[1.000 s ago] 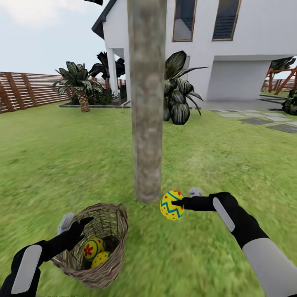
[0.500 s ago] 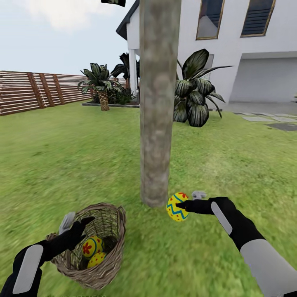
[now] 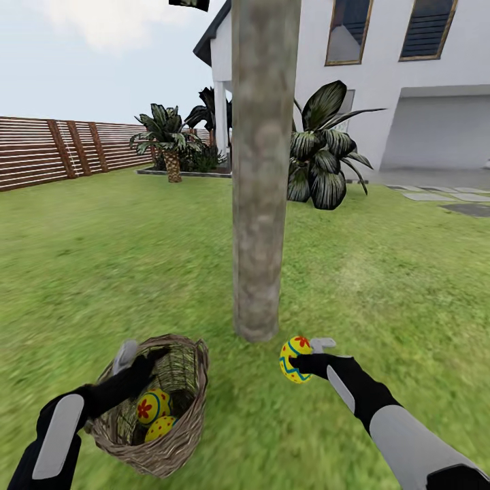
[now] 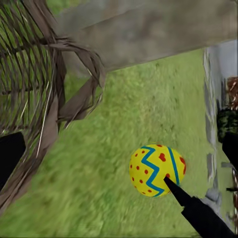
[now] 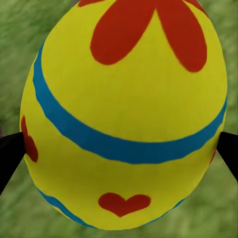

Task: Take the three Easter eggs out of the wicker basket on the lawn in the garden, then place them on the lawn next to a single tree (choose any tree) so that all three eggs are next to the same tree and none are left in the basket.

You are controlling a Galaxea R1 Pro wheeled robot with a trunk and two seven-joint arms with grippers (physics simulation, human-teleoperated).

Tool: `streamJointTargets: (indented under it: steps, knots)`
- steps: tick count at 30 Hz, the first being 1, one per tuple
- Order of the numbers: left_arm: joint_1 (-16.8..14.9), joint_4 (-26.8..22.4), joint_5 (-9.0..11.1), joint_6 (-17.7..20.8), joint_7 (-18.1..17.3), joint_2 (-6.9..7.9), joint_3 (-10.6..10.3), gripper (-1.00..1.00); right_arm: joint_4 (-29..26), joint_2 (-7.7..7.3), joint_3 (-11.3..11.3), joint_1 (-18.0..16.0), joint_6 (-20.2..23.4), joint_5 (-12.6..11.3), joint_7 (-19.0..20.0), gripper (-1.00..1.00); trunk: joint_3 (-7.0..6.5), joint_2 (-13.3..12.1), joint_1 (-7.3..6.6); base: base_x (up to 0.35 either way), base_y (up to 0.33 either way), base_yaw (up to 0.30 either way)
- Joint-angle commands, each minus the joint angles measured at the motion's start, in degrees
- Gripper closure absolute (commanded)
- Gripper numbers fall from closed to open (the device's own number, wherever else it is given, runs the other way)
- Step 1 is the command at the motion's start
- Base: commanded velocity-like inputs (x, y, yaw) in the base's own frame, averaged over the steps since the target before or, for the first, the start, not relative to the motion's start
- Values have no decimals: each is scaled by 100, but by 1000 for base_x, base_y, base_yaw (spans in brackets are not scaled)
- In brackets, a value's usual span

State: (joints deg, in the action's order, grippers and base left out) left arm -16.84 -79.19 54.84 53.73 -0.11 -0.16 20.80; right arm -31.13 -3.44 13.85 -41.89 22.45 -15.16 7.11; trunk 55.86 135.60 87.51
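Lawn [image 3: 102, 272] spreads out in front of you to the slatted fence [image 3: 41, 150] and the white house [image 3: 408, 82]. The tree [image 3: 262, 170] rises straight ahead, its grey mottled trunk meeting the grass just beyond your two arms. The wicker basket [image 3: 184, 415] stands on the lawn at your left, under your left end effector [image 3: 139, 357], which is open and holds nothing. Two Easter eggs [image 3: 152, 407] lie inside it, touching each other. Your right end effector [image 3: 306, 354] is clamped on the third egg [image 3: 294, 358], a finger on either side of it in the right wrist view, and holds it above the grass just beside the base of the trunk, to the right of the basket.
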Motion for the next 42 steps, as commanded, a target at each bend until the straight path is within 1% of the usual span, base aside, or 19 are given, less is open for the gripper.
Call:
streamJointTargets:
  steps: [1, 2, 3, 4, 5, 7, 8, 9, 10, 11, 13, 15, 18, 20, 25, 29, 31, 35, 42]
  knots:
    - [-4, -10, -1, 43, -186, 3, 6, -100, -8, -8, 45, -3, 0, -34, -8, 100, 5, 2, -1, 0, 0, 0]
    - [-4, -15, 0, 64, -351, 17, -2, -100, 3, -7, 94, -3, -162, -32, -10, 100, 5, 2, -1, 0, 0, 0]
    - [-4, -17, 0, 107, -402, 9, -8, -100, 57, -7, 125, -3, -397, -32, -12, 100, 5, 2, -1, 0, 0, 0]
    - [-4, -17, 1, 254, -428, 0, -30, -100, 137, -7, 163, -3, -629, -32, -15, 100, 5, 2, -1, 0, 0, 0]
    - [-4, -19, 1, 342, -439, -5, -110, -100, 178, -7, 188, -3, -727, -30, -16, 100, 5, 2, -1, 0, 0, 0]
    - [-4, -23, 1, 417, -476, -11, -392, -100, 210, -7, 209, -3, -808, -18, -17, 100, 5, 2, -1, 0, 0, 0]
    - [-4, -25, 17, 428, -495, -43, -492, -100, 215, -7, 213, -3, -821, -15, -19, 100, 5, 2, -1, 0, 0, 0]
    - [-4, -23, 103, 430, -508, -113, -560, -100, 217, -7, 214, -3, -826, -14, -22, 100, 5, 2, -1, 0, 0, 0]
    - [-4, -21, 206, 425, -513, -146, -684, -100, 219, -7, 215, -3, -828, -14, -26, 100, 5, 2, -1, 0, 0, 47]
    - [-7, -22, 247, 422, -515, -159, -839, -100, 220, -7, 215, -3, -831, -14, -58, 100, 5, 2, -1, 0, 0, 165]
    - [-14, -22, 289, 412, -516, -192, -1337, -100, 221, -7, 218, -3, -839, -17, -394, 100, 5, 2, -1, 0, -55, 256]
    - [-20, -26, 308, 410, -516, -237, -1552, -100, 221, -7, 259, -3, -852, -21, -567, 100, 5, 2, -1, 0, -244, 285]
    - [-21, -20, 491, 402, -509, -274, -1609, -100, 221, -7, 334, -3, -863, -22, -609, 100, 5, 2, -1, 0, -320, 292]
    - [-22, -18, 534, 402, -508, -287, -1620, -100, 221, -1, 344, -3, -863, -22, -613, 100, 5, 2, -1, 0, -326, 293]
    - [-22, -9, 545, 396, -509, -292, -1623, -100, 237, 1, 355, -3, -865, -27, -614, 100, 5, 2, -1, 0, -94, 272]
    - [-22, -9, 546, 393, -514, -293, -1629, -100, 241, 86, 348, -3, -865, -24, -614, 100, 5, 2, -1, 0, -24, 42]
    - [-22, -9, 546, 389, -516, -297, -1647, -100, 245, 104, 354, -3, -865, -23, -616, 100, 5, 2, -1, 0, -251, 83]
    - [-22, -9, 546, 384, -516, -301, -1813, -100, 246, 115, 356, -3, -865, -22, -622, 100, 5, 2, -1, 0, -322, 264]
    - [-22, -9, 546, 384, -516, -301, -1829, -100, 248, 116, 361, -3, -865, -22, -623, 100, 5, 2, -1, 0, -331, 291]
